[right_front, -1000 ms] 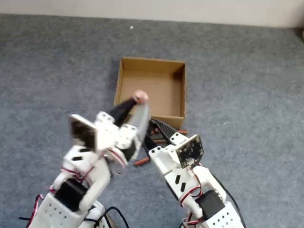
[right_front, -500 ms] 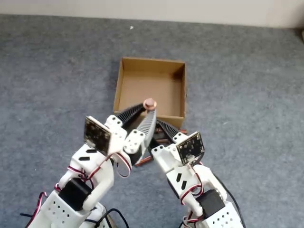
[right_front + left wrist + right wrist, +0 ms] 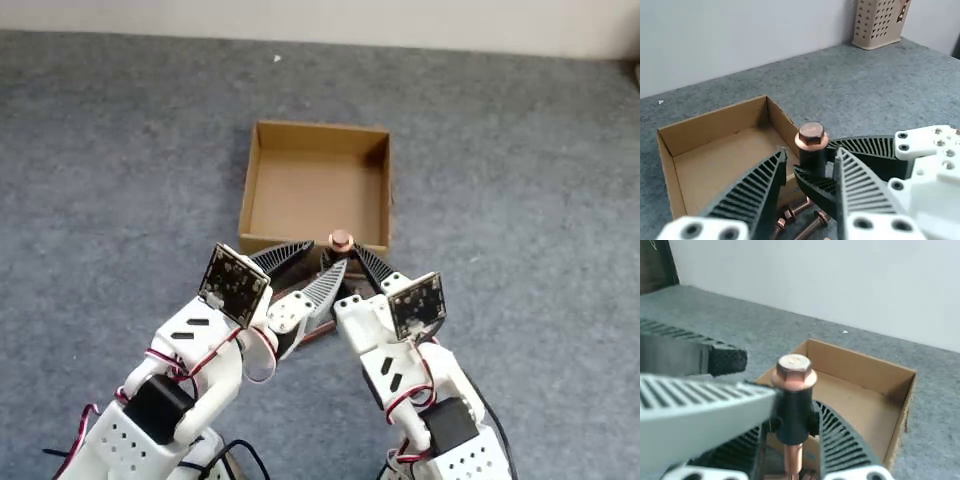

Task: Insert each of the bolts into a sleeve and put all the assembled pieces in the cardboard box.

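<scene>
Plainly, ribbed right pincer [image 3: 813,160] clasps black sleeve [image 3: 792,415] (copper hex-headed bolt [image 3: 795,371] inside).

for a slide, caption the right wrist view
Right gripper clamps a black cylindrical sleeve with a copper hex-head bolt seated in it, before the open brown cardboard box

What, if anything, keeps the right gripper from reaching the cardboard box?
Probably nothing, so yes: the right gripper, shut on the sleeved bolt, is at the near wall of the cardboard box; the open left gripper is beside.
</scene>
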Controlling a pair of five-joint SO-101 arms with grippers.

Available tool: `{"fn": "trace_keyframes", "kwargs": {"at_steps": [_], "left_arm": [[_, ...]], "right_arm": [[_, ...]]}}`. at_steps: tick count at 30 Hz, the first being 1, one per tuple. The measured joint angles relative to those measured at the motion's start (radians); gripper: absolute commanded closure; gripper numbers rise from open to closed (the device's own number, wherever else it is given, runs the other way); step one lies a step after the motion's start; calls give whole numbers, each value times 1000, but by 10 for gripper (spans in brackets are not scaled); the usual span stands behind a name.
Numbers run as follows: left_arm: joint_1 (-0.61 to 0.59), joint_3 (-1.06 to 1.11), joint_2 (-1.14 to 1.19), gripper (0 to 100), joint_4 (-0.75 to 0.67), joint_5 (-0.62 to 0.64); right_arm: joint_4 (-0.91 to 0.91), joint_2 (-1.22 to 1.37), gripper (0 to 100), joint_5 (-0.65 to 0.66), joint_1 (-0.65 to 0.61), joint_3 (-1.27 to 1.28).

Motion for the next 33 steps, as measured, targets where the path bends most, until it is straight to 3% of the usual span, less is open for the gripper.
{"fn": "trace_keyframes", "kwargs": {"at_steps": [5,10,13,21,27,33], "left_arm": [[0,-57,-3,820,78,-6],[-68,-166,-12,925,210,-69],[-150,-193,-11,992,253,-75],[-474,-190,-14,994,376,-109],[-617,8,-9,995,374,-115],[-726,161,-9,995,255,-115]], "right_arm": [[3,2,994,0,5,0],[9,2,994,0,5,0],[31,2,994,9,23,0],[186,2,994,81,72,0],[275,2,994,83,83,-23],[305,58,994,83,83,-149]]}}
